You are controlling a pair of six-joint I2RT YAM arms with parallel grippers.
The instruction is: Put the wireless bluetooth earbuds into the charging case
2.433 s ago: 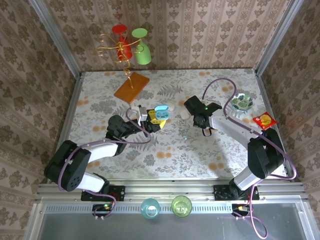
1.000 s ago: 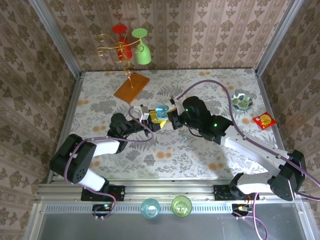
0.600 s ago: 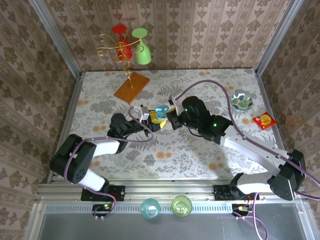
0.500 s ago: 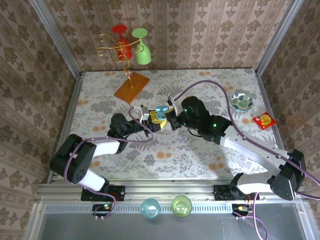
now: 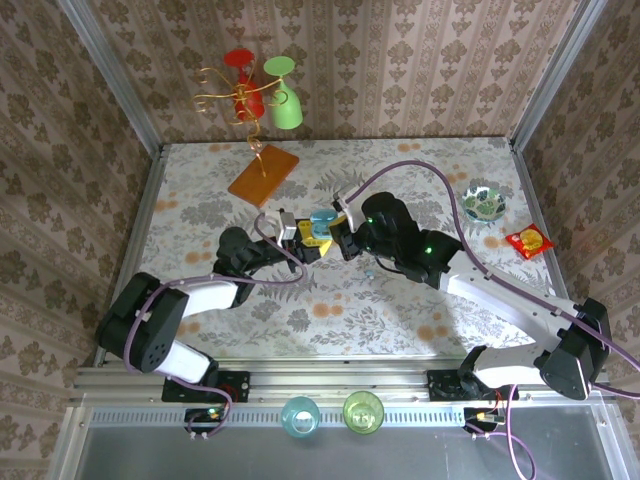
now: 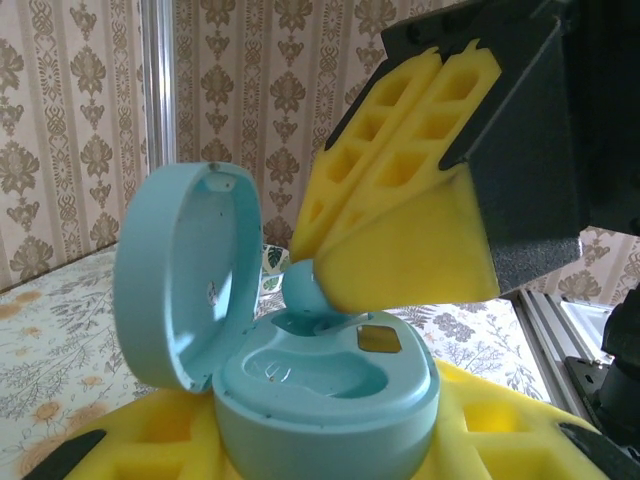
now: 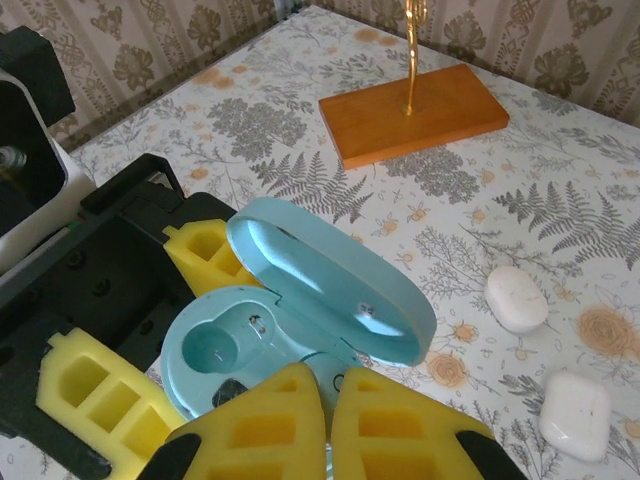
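My left gripper [image 5: 306, 240] [image 6: 320, 445] is shut on the pale blue charging case [image 5: 320, 224] [image 6: 330, 400], its yellow pads on either side of the base. The case's lid [image 6: 185, 270] [image 7: 330, 275] stands open. My right gripper [image 5: 337, 236] [image 7: 328, 400] hangs just above the case, shut on a pale blue earbud [image 6: 305, 290] [image 7: 352, 378]. The bud's rounded end rests at the mouth of one well of the case. The other well [image 7: 212, 347] is empty. Foam pads [image 6: 400, 230] hide most of the bud.
Two white pebble-like cases [image 7: 517, 299] [image 7: 575, 415] lie on the table beyond the blue one. A wooden base [image 5: 263, 176] [image 7: 420, 125] carries a wire stand with red and green cups [image 5: 262, 95]. A glass dish [image 5: 483, 203] and a red packet [image 5: 528, 241] sit at the right.
The right arm has swung in from the right and brought its gripper over the open case, edging slightly left in the last second. The left gripper holds the case still.
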